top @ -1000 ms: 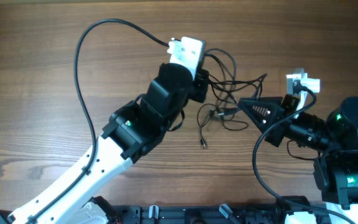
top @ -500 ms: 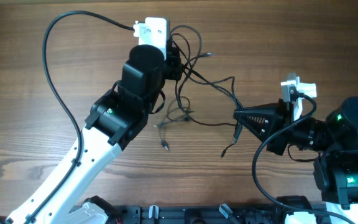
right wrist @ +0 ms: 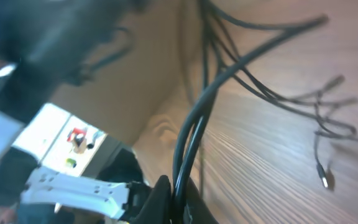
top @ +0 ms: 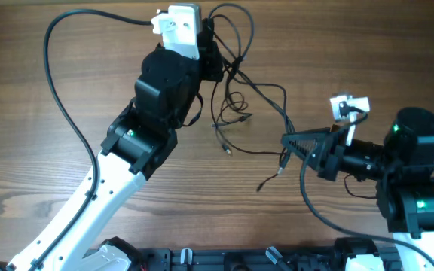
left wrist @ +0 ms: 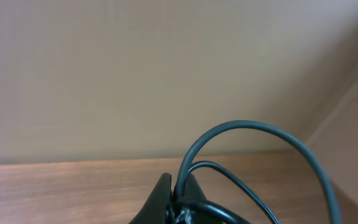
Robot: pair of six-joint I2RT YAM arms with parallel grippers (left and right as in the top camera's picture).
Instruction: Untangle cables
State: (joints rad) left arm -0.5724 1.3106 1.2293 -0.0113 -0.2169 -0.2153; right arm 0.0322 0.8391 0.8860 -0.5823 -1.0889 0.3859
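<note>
Looking maybe halfway: left gripper (top: 216,65) and right gripper (top: 286,141) each clamped on the cables (top: 266,86), strands stretched, middle not yet untangled.

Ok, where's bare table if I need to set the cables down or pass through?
Free: the table top right, above the right arm; the near-side middle between the left arm and right arm, below the loose plug ends. Crowded: the stretch between the left end effector and right end effector, strung with cables.
</note>
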